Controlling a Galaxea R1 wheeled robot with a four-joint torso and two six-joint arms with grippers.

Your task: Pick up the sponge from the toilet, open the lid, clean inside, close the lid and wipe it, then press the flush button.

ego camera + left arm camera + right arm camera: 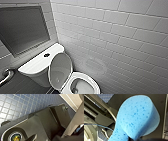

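The white toilet (86,78) stands in the corner, its oval bowl open to view. The lid (60,70) is raised and leans back against the tank, greyish underside facing out. On the flat tank top (35,63) sits the small dark flush button (46,55). In the right wrist view the bright blue sponge (136,117) looms large, narrow end pinched in my right gripper (134,139), which is shut on it. My left gripper is open and holds nothing.
White brick-pattern wall tiles (117,37) rise behind and to the right of the toilet. A dark framed panel (22,27) hangs above the tank. A metal grab bar (6,76) is at the far left. Blue mosaic floor tiles (15,105) lie below the left arm.
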